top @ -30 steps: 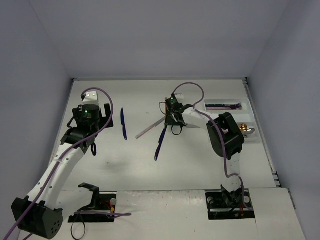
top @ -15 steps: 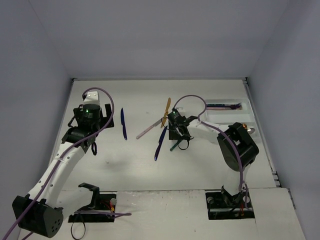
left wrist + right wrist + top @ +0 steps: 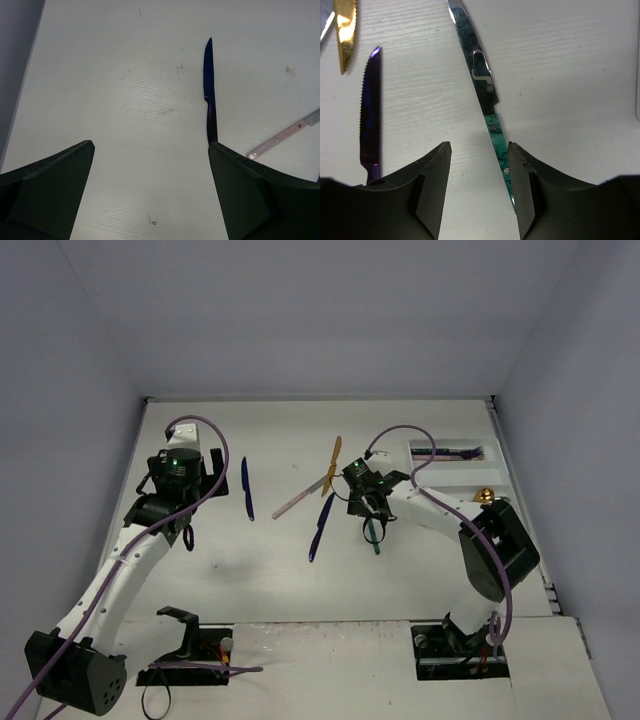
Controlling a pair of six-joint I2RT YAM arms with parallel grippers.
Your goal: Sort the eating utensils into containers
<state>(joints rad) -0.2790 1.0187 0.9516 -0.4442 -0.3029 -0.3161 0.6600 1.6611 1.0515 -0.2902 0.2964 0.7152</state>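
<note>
My right gripper [image 3: 371, 522] is open and low over the table. The green handle of a teal knife [image 3: 501, 150] lies between its fingers, close against the right finger [image 3: 520, 175]; the knife also shows in the top view [image 3: 376, 538]. A purple-blue knife [image 3: 370, 115] and a gold knife [image 3: 345, 30] lie to its left. My left gripper [image 3: 151, 150] is open and empty above bare table, with a dark blue knife [image 3: 209, 95] just ahead of its right finger. The white tray [image 3: 450, 472] is at the far right, with purple utensils [image 3: 450, 452] in its far compartment.
A pink-handled knife [image 3: 295, 498] lies between the two arms, also seen in the left wrist view [image 3: 280, 142]. A gold spoon [image 3: 485, 495] sits at the tray's near side, partly behind my right arm. Grey walls close in the table on three sides.
My right gripper has moved right and toward the near edge with the teal knife, uncovering the gold knife. My left arm has not moved.
</note>
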